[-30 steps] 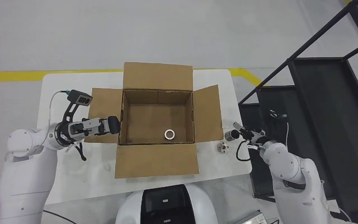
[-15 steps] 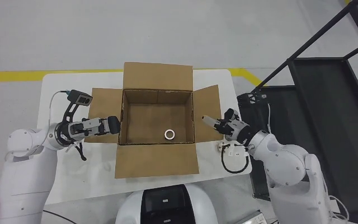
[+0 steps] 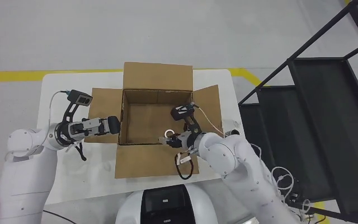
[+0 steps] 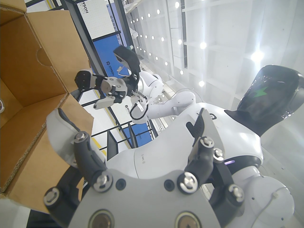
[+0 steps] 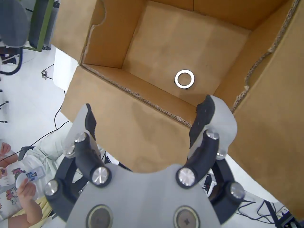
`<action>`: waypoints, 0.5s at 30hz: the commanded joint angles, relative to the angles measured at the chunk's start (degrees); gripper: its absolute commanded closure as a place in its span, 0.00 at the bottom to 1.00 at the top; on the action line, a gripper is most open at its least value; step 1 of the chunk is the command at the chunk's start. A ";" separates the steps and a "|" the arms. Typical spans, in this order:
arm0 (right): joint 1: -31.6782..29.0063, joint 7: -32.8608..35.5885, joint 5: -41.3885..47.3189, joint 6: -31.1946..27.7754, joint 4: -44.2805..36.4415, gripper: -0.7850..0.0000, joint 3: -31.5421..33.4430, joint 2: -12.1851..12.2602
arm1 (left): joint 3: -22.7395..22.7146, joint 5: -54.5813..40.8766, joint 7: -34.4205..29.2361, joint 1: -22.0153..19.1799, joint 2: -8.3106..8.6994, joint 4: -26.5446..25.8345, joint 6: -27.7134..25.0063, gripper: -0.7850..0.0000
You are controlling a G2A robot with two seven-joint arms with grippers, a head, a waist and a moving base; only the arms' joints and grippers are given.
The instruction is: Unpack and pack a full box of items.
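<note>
Right gripper (image 5: 148, 106) hangs open and empty over the near wall of the cardboard box (image 5: 114, 36), and the white ring (image 5: 184, 78), flat on the box floor beside that wall, seems light and stiff, best pinched across its rim

A logo with lettering stands on the white pegboard (image 4: 95, 12) and blue panels (image 4: 104, 53).

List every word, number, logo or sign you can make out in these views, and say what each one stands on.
On the cardboard box: none on the flaps and walls that show.
On the white ring inside it: none.
On the white perforated panel beyond the box: a logo and one word, a brand name, left unquoted.
On the blue panel below it: the same mark, smaller.
</note>
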 commanded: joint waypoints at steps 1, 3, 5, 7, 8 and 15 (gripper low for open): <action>2.62 -0.57 -0.63 2.18 3.37 0.00 -1.17 -0.38 | 0.00 0.00 0.00 0.00 0.00 0.00 0.00 0.00; 5.08 -0.82 -0.96 3.99 6.88 0.00 -2.39 -0.81 | 0.00 0.00 0.00 0.00 0.00 0.00 0.00 0.00; 7.20 -0.19 -1.62 4.64 10.36 0.00 -4.11 -1.20 | 0.00 0.00 0.00 0.00 0.00 0.00 0.00 0.00; 9.17 0.75 -2.31 5.19 13.88 0.00 -5.60 -1.55 | 0.00 0.00 0.00 0.00 0.00 0.00 0.00 0.00; 10.02 1.51 -2.97 5.34 15.52 0.00 -6.51 -1.71 | 0.00 0.00 0.00 0.00 0.00 0.00 0.00 0.00; 14.15 3.48 -3.13 7.30 22.15 0.00 -9.45 -2.83 | 0.00 0.00 0.00 0.00 0.00 0.00 0.00 0.00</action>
